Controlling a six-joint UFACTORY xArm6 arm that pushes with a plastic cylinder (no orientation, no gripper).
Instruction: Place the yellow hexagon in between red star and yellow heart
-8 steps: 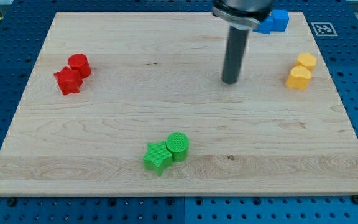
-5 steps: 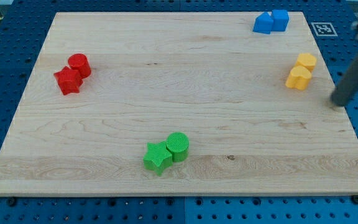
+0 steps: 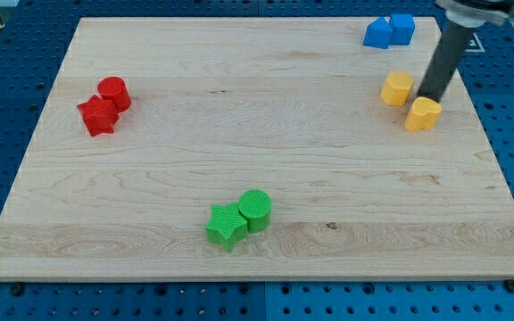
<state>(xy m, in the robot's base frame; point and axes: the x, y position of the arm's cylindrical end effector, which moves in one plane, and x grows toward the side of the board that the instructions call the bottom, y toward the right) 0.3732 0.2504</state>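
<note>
The yellow hexagon [image 3: 397, 88] lies near the board's right edge, just left of my tip [image 3: 432, 96]. The yellow heart [image 3: 423, 114] lies just below and a little left of the tip, close to it. The dark rod comes down from the view's top right. The red star [image 3: 98, 117] lies at the far left of the board, touching a red cylinder [image 3: 113, 93] above and right of it. The hexagon and heart are apart, with the tip between them at their upper right.
Two blue blocks [image 3: 389, 30] sit together at the board's top right, left of the rod. A green star [image 3: 226, 226] and a green cylinder [image 3: 255, 210] touch each other near the bottom middle. The wooden board [image 3: 239, 134] rests on a blue pegboard.
My tip swung from the board's middle out past the right edge, then back in. The yellow hexagon has moved left and the yellow heart slightly down; they are now apart.
</note>
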